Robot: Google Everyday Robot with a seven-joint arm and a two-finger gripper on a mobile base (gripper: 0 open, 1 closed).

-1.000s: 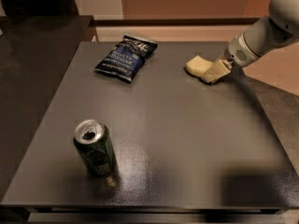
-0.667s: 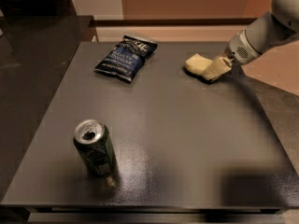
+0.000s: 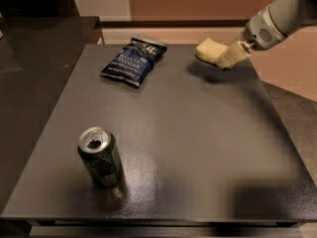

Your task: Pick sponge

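Observation:
The sponge (image 3: 206, 49), a small pale yellow soft block, hangs a little above the far right part of the dark table (image 3: 188, 143), with its shadow on the tabletop below it. My gripper (image 3: 224, 58) reaches in from the upper right and is shut on the sponge's right end. Its cream fingers (image 3: 235, 55) clasp the sponge, and the grey wrist rises behind them toward the top right corner.
A dark blue chip bag (image 3: 132, 60) lies at the far left of the table. A green open drink can (image 3: 100, 156) stands upright near the front left. The table's right edge runs just below the gripper. A dark counter (image 3: 34, 58) adjoins on the left.
The sponge, which lay on the tabletop with the gripper on it, has risen off the surface along with the gripper. The bag and the can have not moved.

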